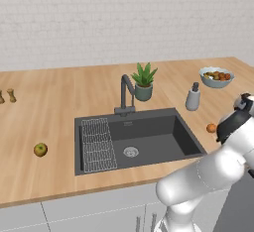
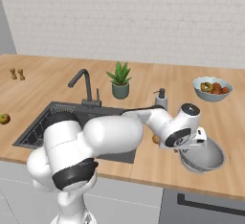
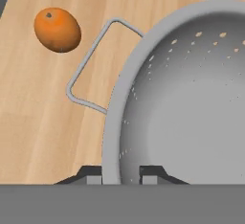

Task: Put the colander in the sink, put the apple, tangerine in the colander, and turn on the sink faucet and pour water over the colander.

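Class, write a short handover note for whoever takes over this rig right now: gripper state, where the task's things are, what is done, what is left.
Gripper: jaws open around the colander rim, one finger inside the wall, one outside.
Colander: on the counter right of the sink, not lifted.
Tangerine: on the counter beside the colander's wire handle.
Apple: on the counter left of the sink.
Sink faucet: no water seen running.
Done: jaws placed around colander rim.
Left: grip colander, move it into sink, add both fruits, turn on water.
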